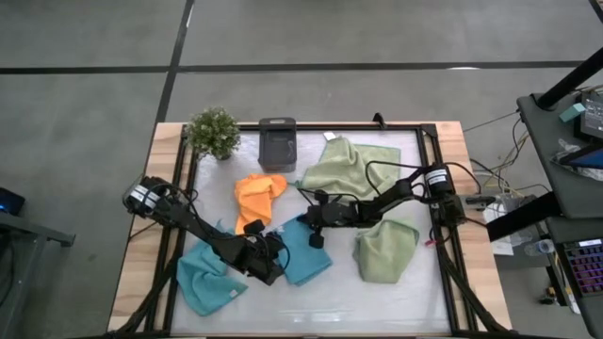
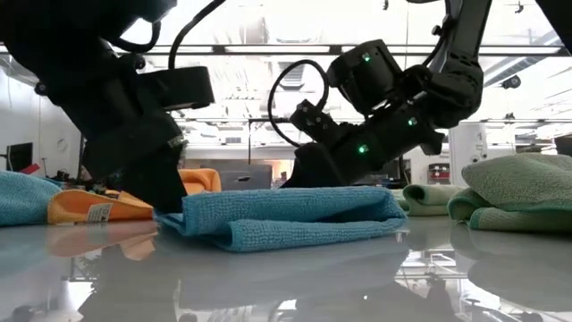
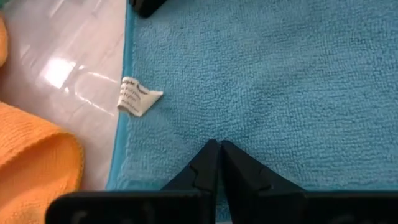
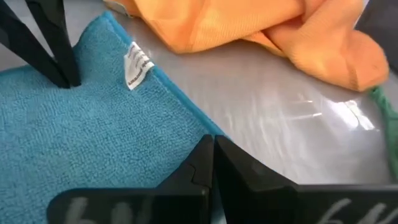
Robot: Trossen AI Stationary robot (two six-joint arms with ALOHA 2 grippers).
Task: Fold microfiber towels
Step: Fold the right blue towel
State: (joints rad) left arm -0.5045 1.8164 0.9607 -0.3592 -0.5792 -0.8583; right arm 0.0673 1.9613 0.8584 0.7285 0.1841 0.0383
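Near the lower middle of the high view, a folded light blue towel point(image 1: 306, 252) is lying flat on the pale surface point(image 1: 415, 292), and both grippers are pressing down at its edge. Coming from the left side of the frame, the left gripper point(image 1: 279, 247) is sitting clenched with its tips touching the towel's left part; in the left wrist view its two dark fingers point(image 3: 211, 163) are meeting in a point on the blue cloth, beside a small white label point(image 3: 137, 101) sticking out from the hem. Reaching in from the right side of the frame, the right gripper point(image 1: 316, 235) is likewise clenched, its tips resting at the towel's upper edge, and whether either pair is pinching cloth between the tips is not something the pictures are showing. Just above and left of this towel, the orange towel point(image 1: 259, 196) is lying crumpled. At the lower left of the frame a second light blue towel point(image 1: 205, 280) is resting in a loose heap, partly under the left arm. One sage green towel point(image 1: 384, 249) is sitting folded at the lower right, and another sage green one point(image 1: 344, 169) is spreading rumpled at the upper centre right. Along the top edge of the surface, a small potted plant point(image 1: 214, 132) and a dark grey box point(image 1: 277, 143) are standing side by side.
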